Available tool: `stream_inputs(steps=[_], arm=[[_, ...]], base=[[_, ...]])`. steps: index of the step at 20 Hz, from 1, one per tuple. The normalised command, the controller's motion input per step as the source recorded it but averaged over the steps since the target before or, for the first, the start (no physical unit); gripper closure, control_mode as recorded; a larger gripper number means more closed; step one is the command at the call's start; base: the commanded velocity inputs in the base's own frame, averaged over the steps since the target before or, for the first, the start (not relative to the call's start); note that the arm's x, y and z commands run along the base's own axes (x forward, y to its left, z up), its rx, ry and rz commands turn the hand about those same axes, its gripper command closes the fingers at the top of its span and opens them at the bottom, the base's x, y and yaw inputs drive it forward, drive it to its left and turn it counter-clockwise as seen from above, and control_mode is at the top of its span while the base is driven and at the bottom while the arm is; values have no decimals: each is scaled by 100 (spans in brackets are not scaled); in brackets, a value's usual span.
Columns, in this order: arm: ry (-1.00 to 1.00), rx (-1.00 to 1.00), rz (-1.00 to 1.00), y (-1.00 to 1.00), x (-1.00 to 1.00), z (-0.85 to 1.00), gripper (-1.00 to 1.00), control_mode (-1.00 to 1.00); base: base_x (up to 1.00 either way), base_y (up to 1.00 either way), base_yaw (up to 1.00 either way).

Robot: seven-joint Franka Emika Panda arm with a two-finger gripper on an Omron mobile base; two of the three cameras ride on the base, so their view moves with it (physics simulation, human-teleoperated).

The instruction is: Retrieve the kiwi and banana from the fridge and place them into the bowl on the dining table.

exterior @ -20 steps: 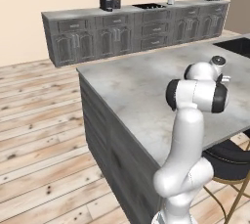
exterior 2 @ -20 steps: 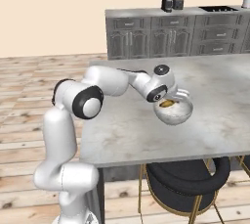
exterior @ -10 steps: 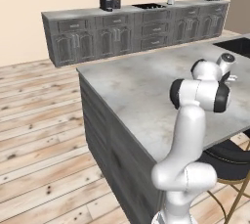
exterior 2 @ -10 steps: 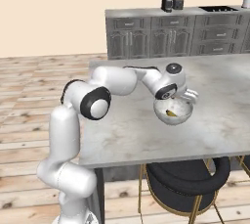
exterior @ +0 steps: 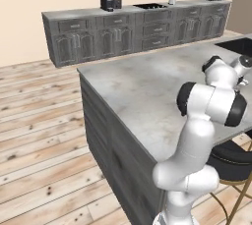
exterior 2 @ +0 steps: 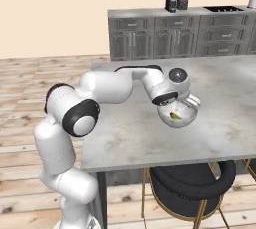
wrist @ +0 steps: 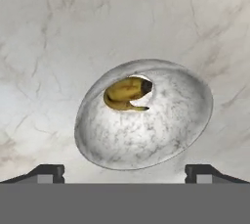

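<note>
Banana (wrist: 124, 94): lies inside the bowl (wrist: 161, 130), near its far wall; yellow with a brownish end.
Kiwi: cannot be told apart in the bowl.
Bowl: stands on the marbled tabletop (exterior 2: 130, 138).
Gripper (wrist: 125, 171): hovers directly over the bowl, jaws spread wide, holding nothing.
Progress: banana delivered; kiwi's placement unconfirmed.

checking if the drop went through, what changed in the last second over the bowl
The gripper has opened wide above the bowl and the hand has risen a little over it; the jaws now stand apart with nothing between them. The banana lies loose inside the bowl. The bowl itself stayed where it was on the dining table, and the base did not drive.
</note>
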Motion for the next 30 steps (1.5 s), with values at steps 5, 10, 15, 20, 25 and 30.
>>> stream_inputs(steps=[5, 10, 15, 20, 25, 30], arm=[[-15, -8, 15, 78, -100, 2, -100, -100], [8, -22, 29, 72, -100, 34, -100, -100], [25, -30, 36, 48, -100, 57, -100, -100], [25, -28, 34, 48, -100, 57, -100, -100], [8, -16, 31, 72, -100, 30, -100, -100], [0, -3, 29, 80, -94, 4, -100, -100]], base=[[0, 0, 0], [0, 0, 0], [0, 0, 0], [0, 0, 0], [0, 0, 0], [0, 0, 0]])
